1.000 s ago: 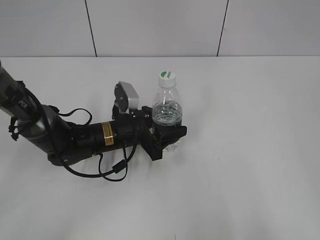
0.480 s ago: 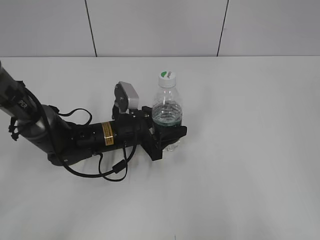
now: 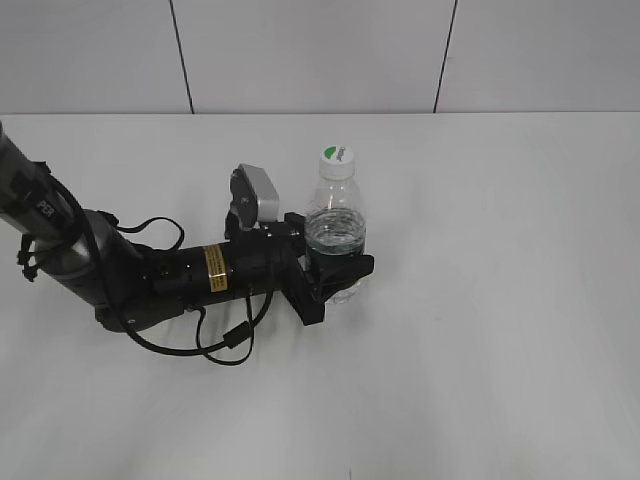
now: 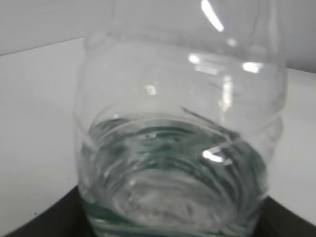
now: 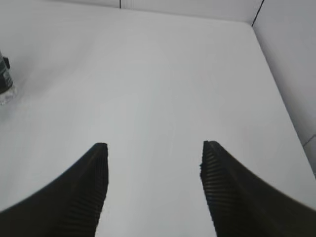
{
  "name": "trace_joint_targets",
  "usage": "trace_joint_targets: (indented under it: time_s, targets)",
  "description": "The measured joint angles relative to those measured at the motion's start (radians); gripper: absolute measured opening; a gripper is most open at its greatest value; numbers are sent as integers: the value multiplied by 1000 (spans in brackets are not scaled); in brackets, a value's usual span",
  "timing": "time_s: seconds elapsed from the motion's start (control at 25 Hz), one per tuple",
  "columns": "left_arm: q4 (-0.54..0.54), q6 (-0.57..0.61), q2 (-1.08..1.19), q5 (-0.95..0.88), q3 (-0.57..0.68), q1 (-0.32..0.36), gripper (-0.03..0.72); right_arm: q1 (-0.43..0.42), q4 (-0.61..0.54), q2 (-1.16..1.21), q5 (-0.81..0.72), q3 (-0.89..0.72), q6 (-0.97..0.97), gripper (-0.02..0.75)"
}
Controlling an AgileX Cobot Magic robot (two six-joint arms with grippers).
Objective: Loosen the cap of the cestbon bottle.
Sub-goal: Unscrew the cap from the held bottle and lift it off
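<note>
Jaws first: the left gripper (image 3: 335,272) is clamped round the lower body of the cestbon bottle (image 3: 335,225), holding it upright mid-table, the right gripper (image 5: 153,173) hangs wide open over bare table (image 5: 148,74), so I'd say bracing's done and next the right needs to come over and pinch the cap (image 3: 337,157).

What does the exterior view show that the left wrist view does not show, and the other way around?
Only the exterior view shows the white cap on the bottle's neck, the left arm lying low across the table, and the left claw closed around the bottle's lower part. Only the left wrist view shows the water inside from very close, with bright reflections on the clear wall. Both show the bottle standing upright on the table. The right claw is in neither view.
</note>
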State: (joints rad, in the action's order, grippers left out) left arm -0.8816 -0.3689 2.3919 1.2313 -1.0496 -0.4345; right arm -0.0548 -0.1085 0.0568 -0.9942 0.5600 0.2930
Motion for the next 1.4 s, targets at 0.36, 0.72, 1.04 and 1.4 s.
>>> trace_joint_targets:
  time_s: [0.36, 0.72, 1.04, 1.4]
  targets:
    - [-1, 0, 0, 0, 0, 0, 403, 0, -1, 431, 144, 204, 6, 580]
    - [-1, 0, 0, 1, 0, 0, 403, 0, -110, 883, 128, 513, 46, 590]
    - [-2, 1, 0, 2, 0, 0, 403, 0, -260, 1169, 24, 727, 70, 599]
    - [-1, 1, 0, 3, 0, 0, 403, 97, -225, 1435, -71, 955, 20, 597]
